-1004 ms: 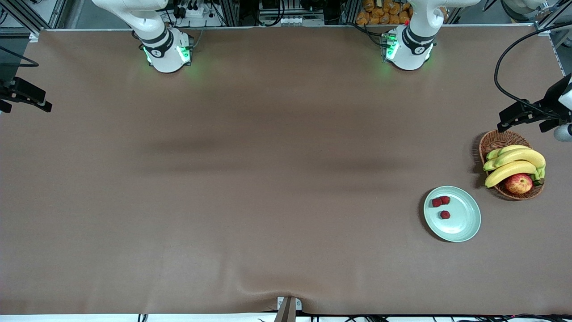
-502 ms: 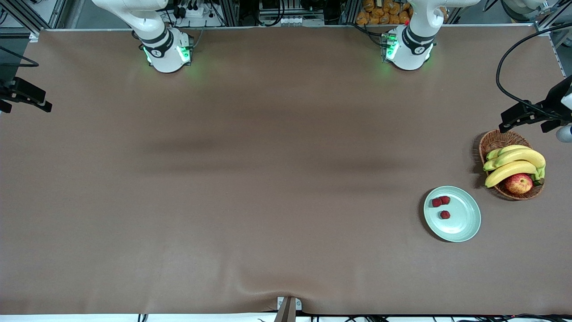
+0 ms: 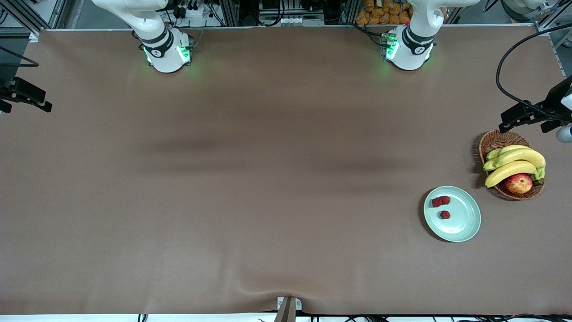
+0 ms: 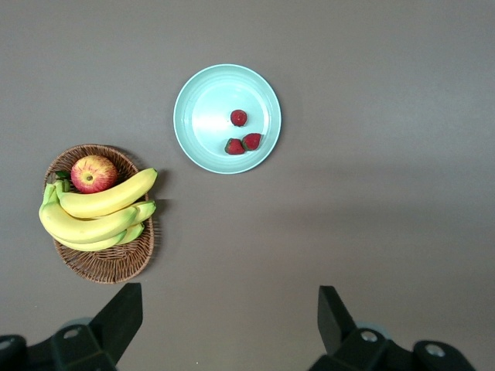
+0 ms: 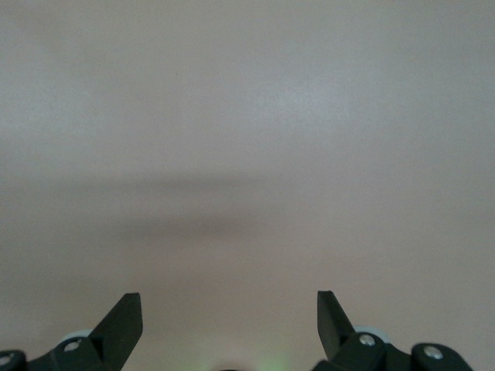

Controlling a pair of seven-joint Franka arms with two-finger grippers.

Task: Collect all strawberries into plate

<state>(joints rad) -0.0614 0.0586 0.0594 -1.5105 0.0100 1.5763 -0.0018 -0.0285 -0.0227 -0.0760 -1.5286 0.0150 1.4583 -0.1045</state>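
Observation:
Three dark-red strawberries lie together in the pale mint-green plate (image 3: 462, 220): one strawberry (image 3: 436, 202), a second strawberry (image 3: 444, 200) touching it, and a third strawberry (image 3: 445, 214) a little nearer to the front camera. The left wrist view shows the plate (image 4: 203, 116) from high above with a strawberry (image 4: 239, 117) and two more side by side. My left gripper (image 4: 230, 313) is open and empty, high above the table beside the basket, at the left arm's end (image 3: 526, 120). My right gripper (image 5: 230, 313) is open and empty, high over bare table, and waits.
A brown wicker basket (image 3: 494, 142) with bananas (image 3: 514, 163) and a red-yellow apple (image 3: 518, 183) stands close beside the plate, toward the left arm's end. It also shows in the left wrist view (image 4: 108, 263). The brown table cloth (image 3: 268, 179) has a wrinkle at its near edge.
My left gripper has drifted slightly toward the left arm's end of the table. The strawberries, plate and right arm have not moved.

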